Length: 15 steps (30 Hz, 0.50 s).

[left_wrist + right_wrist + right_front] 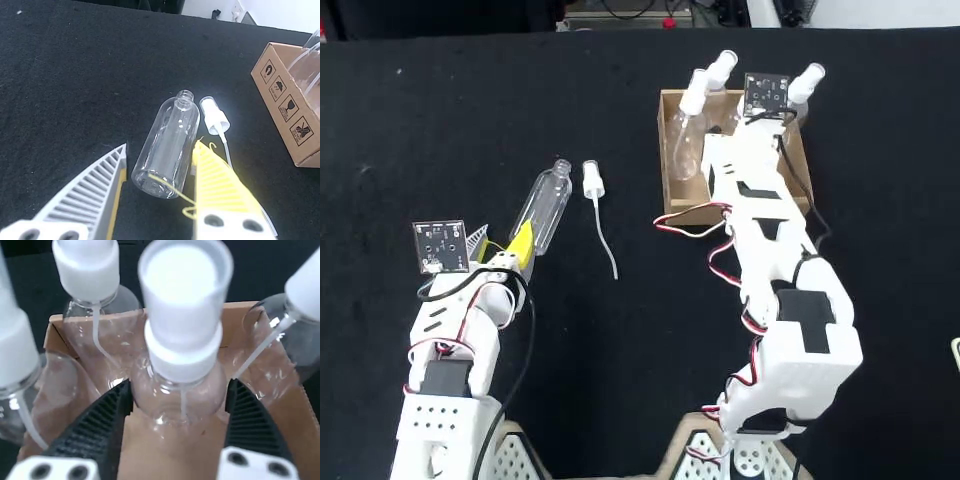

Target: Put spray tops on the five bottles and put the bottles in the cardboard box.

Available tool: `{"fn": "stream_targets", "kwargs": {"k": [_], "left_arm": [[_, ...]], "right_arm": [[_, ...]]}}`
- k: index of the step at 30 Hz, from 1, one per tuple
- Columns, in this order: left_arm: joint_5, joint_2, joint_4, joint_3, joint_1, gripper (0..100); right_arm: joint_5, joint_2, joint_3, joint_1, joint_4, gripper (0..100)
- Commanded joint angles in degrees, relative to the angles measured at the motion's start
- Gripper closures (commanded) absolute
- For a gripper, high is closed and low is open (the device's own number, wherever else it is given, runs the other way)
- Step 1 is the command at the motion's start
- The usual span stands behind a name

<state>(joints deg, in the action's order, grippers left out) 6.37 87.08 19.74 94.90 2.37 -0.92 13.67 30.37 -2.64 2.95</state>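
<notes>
Uncapped bottle (544,205): lies on bench (420,120), neck toward 1 o'clock. Loose spray top (592,180) just beside, at its 3 o'clock.
Left gripper (502,238): jaws wide, straddling the bottle's base.
Cardboard box (682,212), bench 1 o'clock: holds capped bottles (688,135).
Right gripper (178,385): jaws clasp centre bottle (180,340) over the box.

From above, much of the cardboard box (685,212) is covered by the right arm (760,210); the outer bottles (15,355) are cut off by the right wrist view's edges.
</notes>
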Motion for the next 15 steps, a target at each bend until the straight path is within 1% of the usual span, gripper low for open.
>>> {"fn": "stream_targets", "kwargs": {"k": [1,15], "left_arm": [[0.3,0.6,-1.2,-0.6,0.0,80],[0.2,0.6,-1.3,-0.6,0.0,80]], "right_arm": [[-0.4,-4.1,-2.2,-0.5,-0.3,72.4],[-0.4,-4.7,-1.1,-0.4,-0.3,72.3]]}}
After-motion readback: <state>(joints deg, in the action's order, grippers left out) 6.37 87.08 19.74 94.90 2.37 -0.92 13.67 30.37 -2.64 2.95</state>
